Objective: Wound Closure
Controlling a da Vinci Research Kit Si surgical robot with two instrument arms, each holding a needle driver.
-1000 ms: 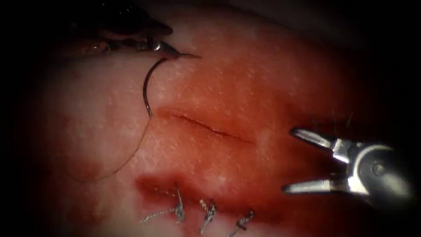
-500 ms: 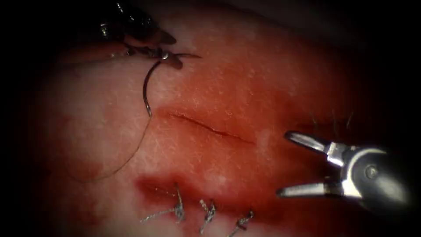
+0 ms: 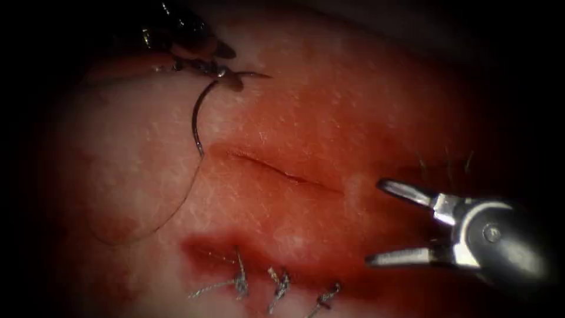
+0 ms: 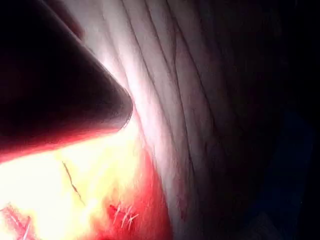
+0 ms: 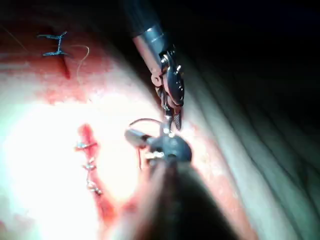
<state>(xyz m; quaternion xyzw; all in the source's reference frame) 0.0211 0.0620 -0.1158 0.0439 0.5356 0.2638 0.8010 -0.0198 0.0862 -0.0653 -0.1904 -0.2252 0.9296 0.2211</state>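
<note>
The tissue (image 3: 353, 106) has a short open cut (image 3: 276, 171) at its middle. My left tool (image 3: 226, 76) comes in from the upper left, its jaws shut on the curved needle (image 3: 195, 118) about a third back from the tip. The tip points right and is free of the tissue. The needle's tail hangs by the cut's left end, on the left side, and thread (image 3: 170, 218) loops from it down over the tissue. My right tool (image 3: 374, 222) stands right of the cut, jaws wide open and holding nothing. The right wrist view shows the left tool (image 5: 174, 120) over the needle's arc (image 5: 145, 121).
A second, closed cut below carries three knotted stitches (image 3: 279, 285) with short cut ends; they also show as stitches (image 5: 87, 165) and stitches (image 4: 122, 215). Red fluid stains the tissue around both cuts. A few pale stitches (image 3: 447, 159) stand at the right.
My right tool has slid a little left and down toward the cut, jaws still open. The left tool's wrist has turned slightly; the needle stays where it was.
</note>
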